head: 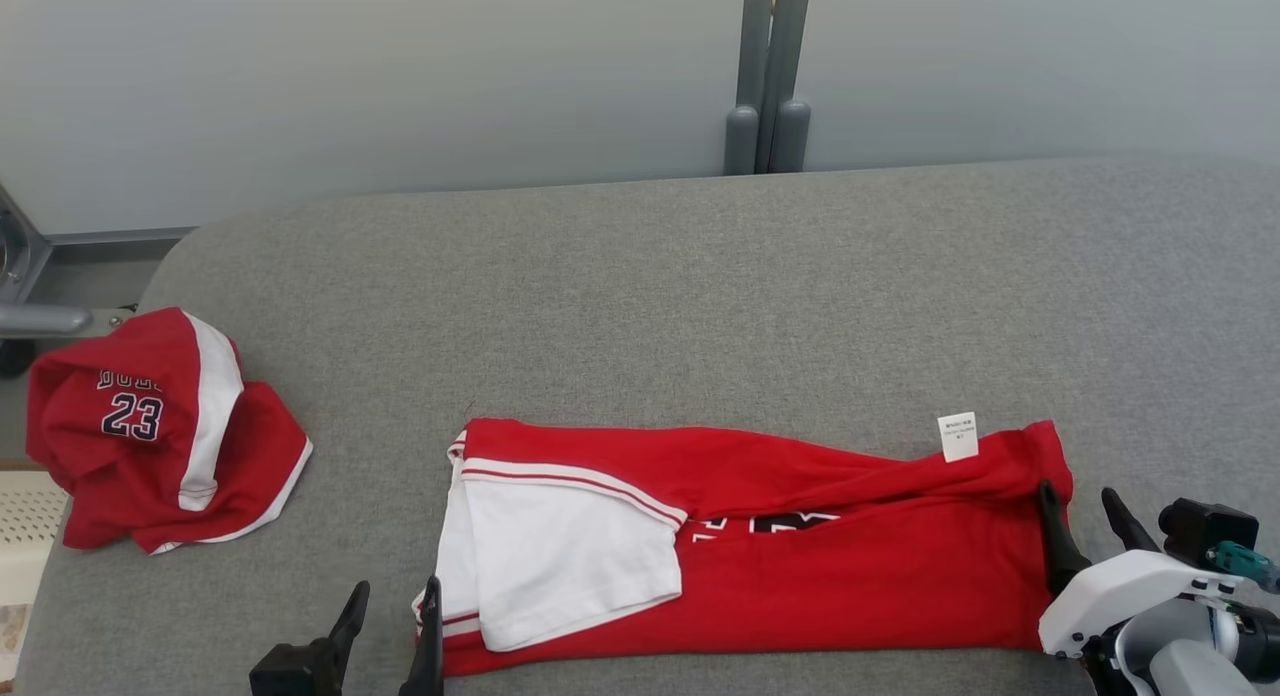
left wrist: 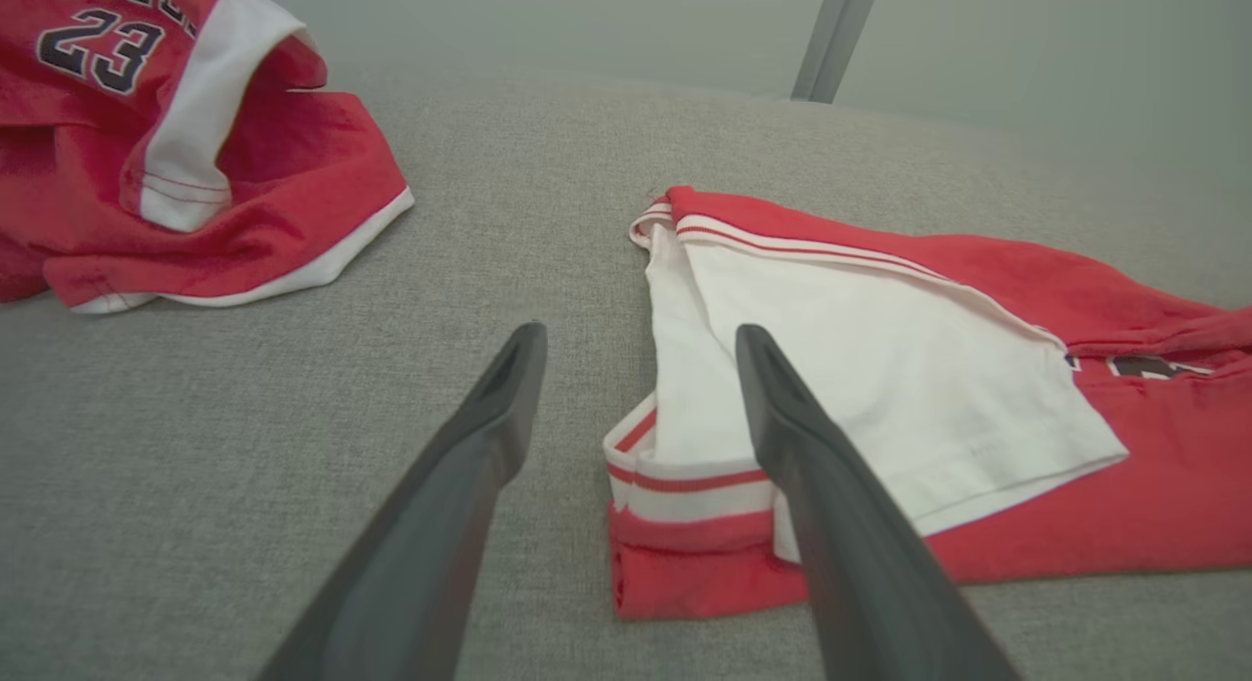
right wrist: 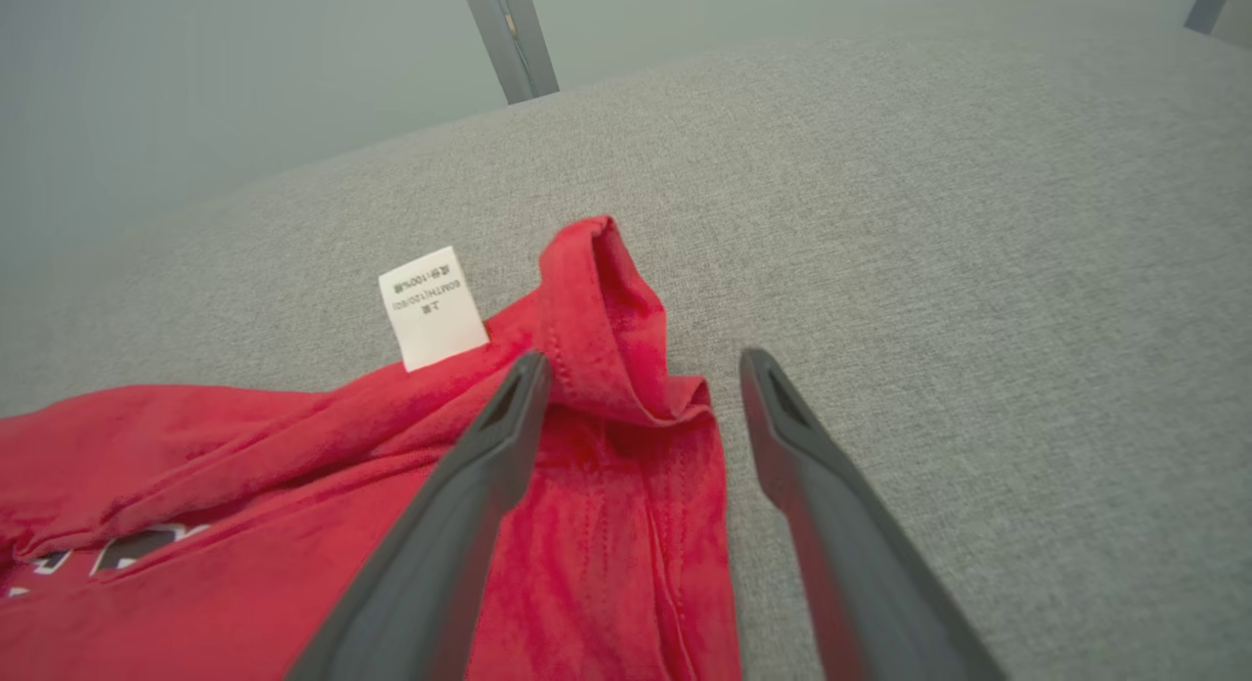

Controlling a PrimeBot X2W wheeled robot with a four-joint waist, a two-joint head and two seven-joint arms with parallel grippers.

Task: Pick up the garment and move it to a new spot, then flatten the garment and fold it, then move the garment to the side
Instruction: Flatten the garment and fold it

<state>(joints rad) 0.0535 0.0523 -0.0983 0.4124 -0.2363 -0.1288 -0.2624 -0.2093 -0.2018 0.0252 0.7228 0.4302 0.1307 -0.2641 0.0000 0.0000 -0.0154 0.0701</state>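
The garment [head: 800, 566], a red jersey with white trim, lies on the grey padded bench [head: 700, 276] as a long band folded lengthwise. It runs left to right close to the bench's front edge, from well left of the middle towards the right end. A white sleeve [head: 570, 546] edged with red stripes is folded over its left end. Part of a dark and white print shows just right of the sleeve. A small white care label [head: 958, 436] sticks up from the back edge near the right end, where the red hem is bunched into a raised fold. The left gripper [head: 397, 586] stands at the garment's left end with its fingers spread wide and nothing between them. In the left wrist view one finger lies over the white sleeve and the other over bare grey cloth, so the pair straddles that end's edge. Whether either finger touches the fabric cannot be told. The right gripper [head: 1077, 491] is at the right end, also spread wide and empty. In the right wrist view one finger sits over the red hem beside the bunched fold and the other over bare bench. A second red garment [head: 150, 436] with a white stripe and the number 23 lies crumpled at the bench's left edge, well apart from the folded one. Behind the back edge stand a pale wall and two grey posts [head: 768, 76].
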